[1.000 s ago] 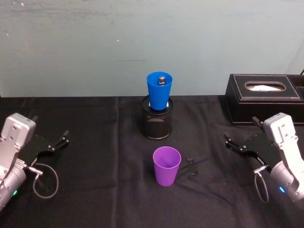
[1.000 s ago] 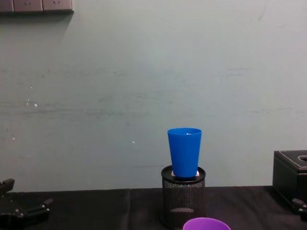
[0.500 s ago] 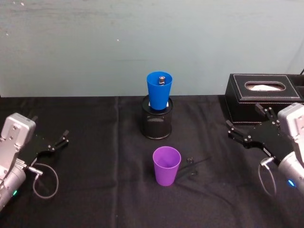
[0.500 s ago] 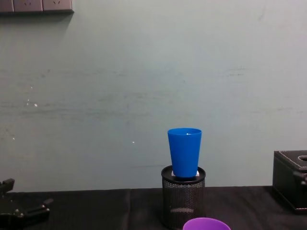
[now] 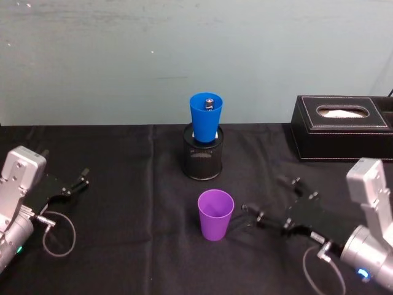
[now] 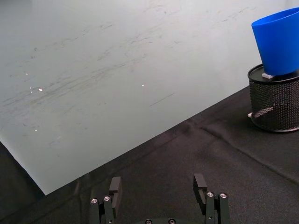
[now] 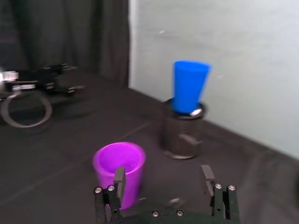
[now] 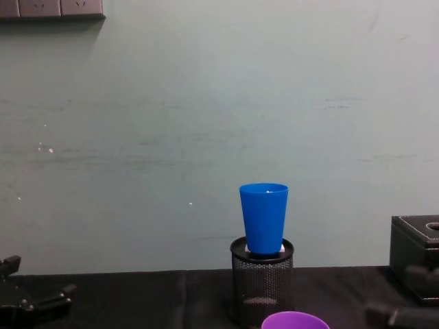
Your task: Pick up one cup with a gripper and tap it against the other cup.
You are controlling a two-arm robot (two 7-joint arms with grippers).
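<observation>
The purple cup (image 5: 215,214) stands upright on the black cloth near the table's middle. Behind it the blue cup (image 5: 206,117) sits upright on top of a black wire-mesh holder (image 5: 203,157). My right gripper (image 5: 269,198) is open, low over the cloth just right of the purple cup, fingers pointing at it without touching. In the right wrist view the purple cup (image 7: 119,167) lies just ahead of one fingertip, off the gap's centre, with the blue cup (image 7: 189,86) farther on. My left gripper (image 5: 78,179) rests open at the far left.
A black tissue box (image 5: 341,126) stands at the back right against the pale wall. Cable loops hang under both wrists. A small dark object (image 5: 209,101) sits inside the blue cup. Open black cloth (image 5: 123,203) lies between the left gripper and the cups.
My right gripper has swung from beside the tissue box down and left to a spot close to the purple cup. The left arm and both cups have stayed put.
</observation>
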